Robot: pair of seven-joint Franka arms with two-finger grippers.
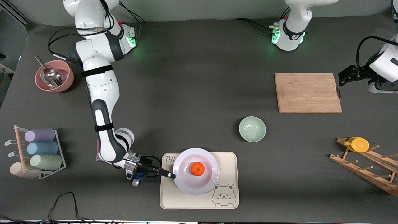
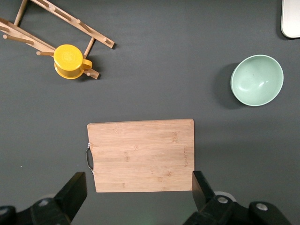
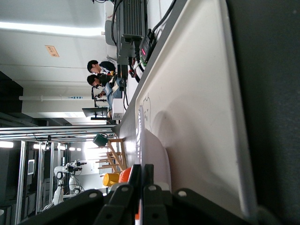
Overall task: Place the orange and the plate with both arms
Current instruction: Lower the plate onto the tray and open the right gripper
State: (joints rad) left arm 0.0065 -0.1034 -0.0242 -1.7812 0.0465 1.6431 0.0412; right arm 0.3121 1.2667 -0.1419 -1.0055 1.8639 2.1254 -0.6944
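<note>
Right gripper (image 1: 171,176) was pinching the plate (image 1: 196,183) rim, seemingly to steady it on the tray's (image 1: 227,161) far half, orange (image 1: 197,169) aboard. Left gripper (image 2: 138,190) waited spread over the cutting board (image 2: 140,154).

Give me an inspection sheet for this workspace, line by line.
Surface: dark grey table.
Job's things: orange sits in the plate; the plate rests on the cream bear tray.
Clutter: green bowl and cutting board toward the left arm's end, with the yellow cup on a wooden rack; pink bowl with scoop and a rack of rolls toward the right arm's end.
Grippers: right gripper shut on the plate's rim; left gripper open, waiting over the cutting board's edge.
Cables: black cables run from both bases; one loops at the table's near edge.
Surroundings: people at desks show in the right wrist view.
</note>
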